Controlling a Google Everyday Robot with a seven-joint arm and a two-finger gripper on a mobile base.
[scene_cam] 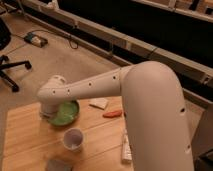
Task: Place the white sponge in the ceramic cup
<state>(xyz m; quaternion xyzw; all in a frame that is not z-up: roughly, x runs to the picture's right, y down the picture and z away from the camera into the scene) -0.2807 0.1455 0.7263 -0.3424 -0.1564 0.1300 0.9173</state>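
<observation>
The white sponge (99, 103) lies flat on the wooden table (25, 135), just right of the green bowl (66, 114) and behind the orange carrot-like piece (113, 114). The ceramic cup (73, 139) stands upright in front of the bowl, with nothing inside that I can see. My white arm reaches leftward across the table, above the sponge. Its wrist hangs over the bowl's left rim, and the gripper (46, 114) sits below the wrist, mostly hidden by it. The gripper is left of the sponge and behind the cup.
A grey block (59, 165) lies at the table's front edge. A white bottle (126, 147) lies beside my arm's big elbow, front right. An office chair (7, 65) and a power strip (34, 39) stand on the carpet beyond the table.
</observation>
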